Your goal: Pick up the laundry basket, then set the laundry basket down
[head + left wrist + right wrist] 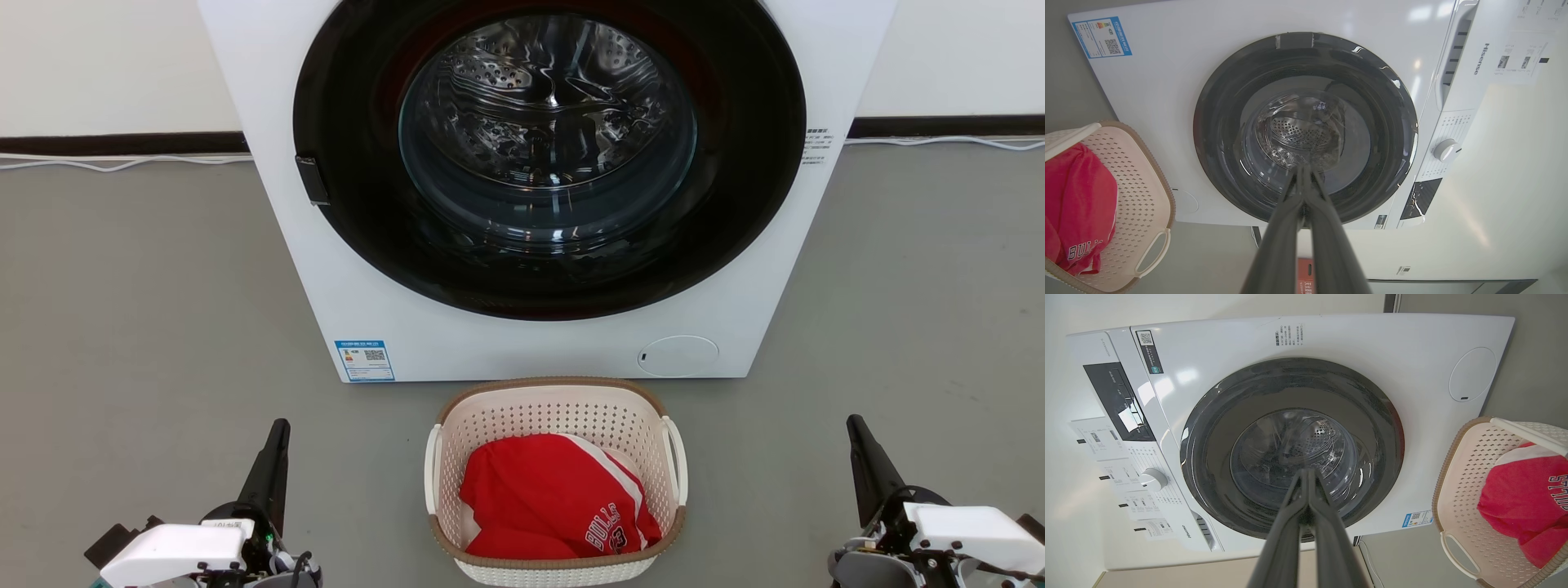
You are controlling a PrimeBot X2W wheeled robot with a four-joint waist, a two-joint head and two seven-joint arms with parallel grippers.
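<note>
White washing machine (522,347) on grey floor (122,310), pale wall (98,57) behind.

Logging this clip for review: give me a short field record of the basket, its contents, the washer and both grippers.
basket: laundry basket upright on the grey floor, just in front of the washing machine
contents: red jersey with white trim
washer door: appears shut
left gripper: shut, empty, left of basket, apart from it
right gripper: shut, empty, right of basket, apart from it
stage: basket not yet grasped

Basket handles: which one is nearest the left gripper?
The left-side handle, facing the left gripper; the other handle lies across the basket, toward the right gripper.
</note>
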